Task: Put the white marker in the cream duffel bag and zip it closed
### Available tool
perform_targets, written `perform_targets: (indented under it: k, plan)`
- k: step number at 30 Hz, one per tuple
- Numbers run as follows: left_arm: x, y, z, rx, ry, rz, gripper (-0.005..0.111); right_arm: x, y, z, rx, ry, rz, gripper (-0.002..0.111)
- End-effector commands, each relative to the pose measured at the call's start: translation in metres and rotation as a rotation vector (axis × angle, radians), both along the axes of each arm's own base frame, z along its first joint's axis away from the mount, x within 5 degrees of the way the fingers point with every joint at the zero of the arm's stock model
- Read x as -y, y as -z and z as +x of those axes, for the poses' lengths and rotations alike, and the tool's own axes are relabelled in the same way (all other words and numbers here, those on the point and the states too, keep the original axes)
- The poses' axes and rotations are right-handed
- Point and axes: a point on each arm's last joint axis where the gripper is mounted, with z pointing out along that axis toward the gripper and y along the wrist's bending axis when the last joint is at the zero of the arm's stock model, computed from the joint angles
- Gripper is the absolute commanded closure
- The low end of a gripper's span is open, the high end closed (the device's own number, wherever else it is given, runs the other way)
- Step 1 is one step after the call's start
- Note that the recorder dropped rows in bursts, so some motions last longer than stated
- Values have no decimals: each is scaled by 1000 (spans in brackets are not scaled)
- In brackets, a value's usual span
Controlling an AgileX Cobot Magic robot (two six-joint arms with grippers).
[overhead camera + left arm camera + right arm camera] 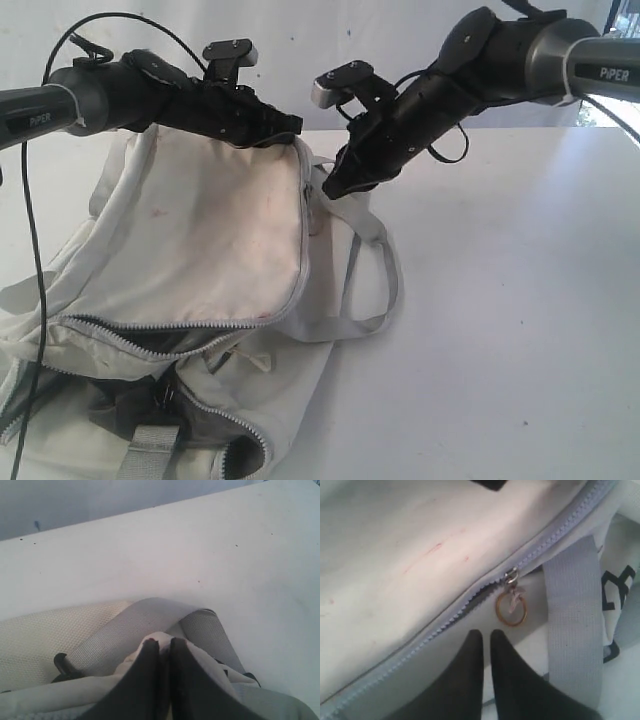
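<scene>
While its dark fingers [150, 660] press together on a fold of pale fabric, the left end effector [161, 641] pinches the top edge of the cream duffel bag [210, 220] at the far side of the flap, just beside a light grey webbing strap [125, 625] that loops over the cloth. To its right, the right end effector [482, 632] hangs nose-down over the bag's far right corner with its fingertips drawn together to a sliver and nothing between them. They sit just short of a small brass-coloured ring [511, 609], which hangs from the slider [511, 575] of a grey zipper. On one side of the slider the teeth are meshed; on the other they part over a thin dark slit. A second band of grey webbing [572, 610] runs close beside the ring, and black printed marks show on the fabric beyond it. From the exterior view, the bag lies slumped on the left of the white counter [500, 300]. Its broad flap is faintly stained with pink, and the zipper [150, 325] along the near edge of that flap gapes open. Nearer the camera, dark grey lining [110, 400] shows through another opening. Both black arms reach in from the upper corners, the left one from the left and the right one from the right, meeting above the bag's far edge.
</scene>
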Motion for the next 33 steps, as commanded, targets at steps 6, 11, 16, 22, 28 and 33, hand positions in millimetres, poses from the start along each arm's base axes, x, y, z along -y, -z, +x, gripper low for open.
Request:
perform_targets:
  k: [6, 11, 16, 22, 28, 33]
  plan:
    - [-1, -9, -1, 1, 3, -17, 107, -5, 33, 7, -59, 25, 26, 51]
    - [-8, -9, 2, -3, -5, -11, 107, -4, 31, 16, 42, 58, 28, 54]
    - [-19, -9, 4, -30, -12, -20, 107, -7, 41, 18, 46, 59, 15, 59]
    - [-19, -8, 3, -38, -2, -20, 107, -9, 49, 13, 35, -26, -10, 63]
    - [-19, -8, 3, -38, -2, -20, 107, -23, 49, 13, 123, -54, -12, 65]
    - [-18, -8, 2, -47, 8, -20, 107, -37, 59, 13, 179, -71, -34, 65]
